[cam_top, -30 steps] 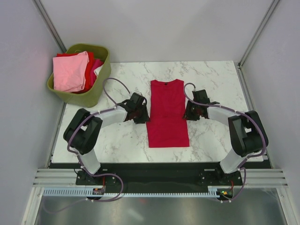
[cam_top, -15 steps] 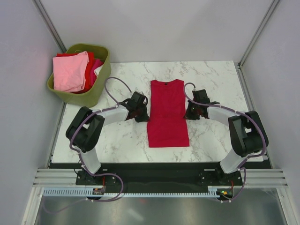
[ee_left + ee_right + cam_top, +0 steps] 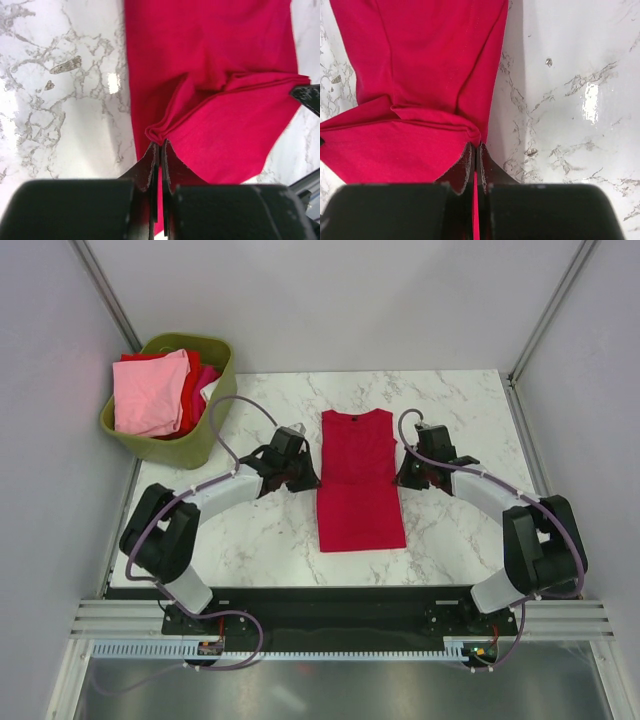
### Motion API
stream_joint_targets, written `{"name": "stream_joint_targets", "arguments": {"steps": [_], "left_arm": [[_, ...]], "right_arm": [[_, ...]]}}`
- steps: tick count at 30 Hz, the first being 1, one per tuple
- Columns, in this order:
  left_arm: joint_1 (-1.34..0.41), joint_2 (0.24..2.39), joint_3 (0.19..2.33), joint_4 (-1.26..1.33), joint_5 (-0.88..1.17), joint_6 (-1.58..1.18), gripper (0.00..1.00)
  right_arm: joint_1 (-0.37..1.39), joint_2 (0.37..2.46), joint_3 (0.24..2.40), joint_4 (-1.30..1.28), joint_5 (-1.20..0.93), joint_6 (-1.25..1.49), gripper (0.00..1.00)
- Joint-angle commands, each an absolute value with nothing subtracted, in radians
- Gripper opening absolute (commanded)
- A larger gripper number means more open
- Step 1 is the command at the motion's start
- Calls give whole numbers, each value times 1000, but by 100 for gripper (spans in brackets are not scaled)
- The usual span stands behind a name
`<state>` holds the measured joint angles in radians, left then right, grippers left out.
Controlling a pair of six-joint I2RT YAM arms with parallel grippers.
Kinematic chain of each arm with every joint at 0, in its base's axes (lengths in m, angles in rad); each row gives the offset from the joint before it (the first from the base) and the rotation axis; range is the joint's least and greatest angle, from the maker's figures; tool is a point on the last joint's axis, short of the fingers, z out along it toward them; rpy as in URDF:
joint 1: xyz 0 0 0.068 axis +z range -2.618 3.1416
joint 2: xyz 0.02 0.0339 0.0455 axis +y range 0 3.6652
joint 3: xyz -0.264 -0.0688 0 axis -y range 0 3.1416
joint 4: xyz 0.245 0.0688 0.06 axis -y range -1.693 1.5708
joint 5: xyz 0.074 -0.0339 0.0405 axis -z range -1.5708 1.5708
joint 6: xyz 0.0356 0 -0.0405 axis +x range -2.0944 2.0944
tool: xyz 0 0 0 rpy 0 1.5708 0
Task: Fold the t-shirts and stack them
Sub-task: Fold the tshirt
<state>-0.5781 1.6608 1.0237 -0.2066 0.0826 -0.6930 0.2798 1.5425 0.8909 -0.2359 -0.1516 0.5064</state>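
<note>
The olive-green basket [image 3: 222,400] holding pink and red t-shirts [image 3: 150,390] is seen at the table's [image 3: 250,530] far-left corner. The left gripper [image 3: 160,146] is pinched onto the left edge of the crimson t-shirt [image 3: 358,480] (cloth bunched at the tips), which is laid mid-table. The right gripper [image 3: 475,148] is pinched onto its right edge, with bare marble beyond.

The crimson t-shirt [image 3: 360,480] lay lengthwise down the middle of the marble table [image 3: 250,535], with bare marble stretching on either side and beyond its collar. The left gripper [image 3: 310,480] and right gripper [image 3: 401,478], each pinched onto a shirt edge at mid-length, barred those flanks with their arms. The olive-green basket [image 3: 203,445] filled the far-left corner; grey walls [image 3: 330,300] enclosed three sides.
</note>
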Motion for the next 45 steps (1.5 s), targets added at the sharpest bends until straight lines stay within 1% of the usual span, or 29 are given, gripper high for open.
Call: {"name": "stream_joint_targets", "arguments": {"steps": [1, 2, 3, 5, 9, 11, 14, 15, 18, 24, 33, 34, 37, 38, 40, 42, 45], "left_arm": [[-577, 1598, 1017, -181, 110, -644, 2], [-580, 1591, 1017, -181, 120, -644, 2], [-580, 1588, 1020, -181, 121, -641, 2], [-581, 1592, 1026, -183, 127, -635, 2], [-583, 1624, 1037, -183, 140, -634, 2], [-583, 1637, 1040, -183, 143, -634, 2], [-583, 1667, 1048, -181, 140, -632, 2], [-583, 1678, 1048, -179, 140, -632, 2], [-583, 1689, 1052, -179, 132, -629, 2], [-583, 1704, 1057, -181, 132, -621, 2], [-583, 1707, 1063, -181, 132, -617, 2], [-583, 1707, 1062, -179, 132, -617, 2], [-583, 1707, 1062, -181, 133, -617, 2], [-583, 1704, 1062, -179, 133, -618, 2], [-583, 1698, 1063, -181, 135, -617, 2], [-583, 1692, 1061, -179, 135, -617, 2], [-583, 1677, 1057, -184, 135, -611, 2]], "right_arm": [[285, 1491, 914, -250, -143, 495, 1], [285, 1491, 913, -253, -141, 494, 4], [284, 1488, 911, -255, -141, 494, 11], [284, 1493, 908, -256, -140, 492, 19], [285, 1529, 910, -249, -138, 488, 22], [285, 1548, 911, -242, -138, 488, 28], [285, 1577, 916, -230, -133, 488, 30], [285, 1586, 917, -224, -132, 489, 33], [284, 1603, 920, -210, -130, 494, 34], [285, 1643, 939, -206, -123, 502, 34], [287, 1655, 936, -210, -78, 502, 37], [287, 1655, 936, -210, -80, 500, 37], [288, 1654, 937, -207, -94, 502, 28], [285, 1652, 937, -207, -94, 500, 18], [285, 1638, 936, -209, -98, 503, 6], [285, 1620, 931, -212, -100, 502, 1], [287, 1592, 920, -218, -109, 502, 0]]}}
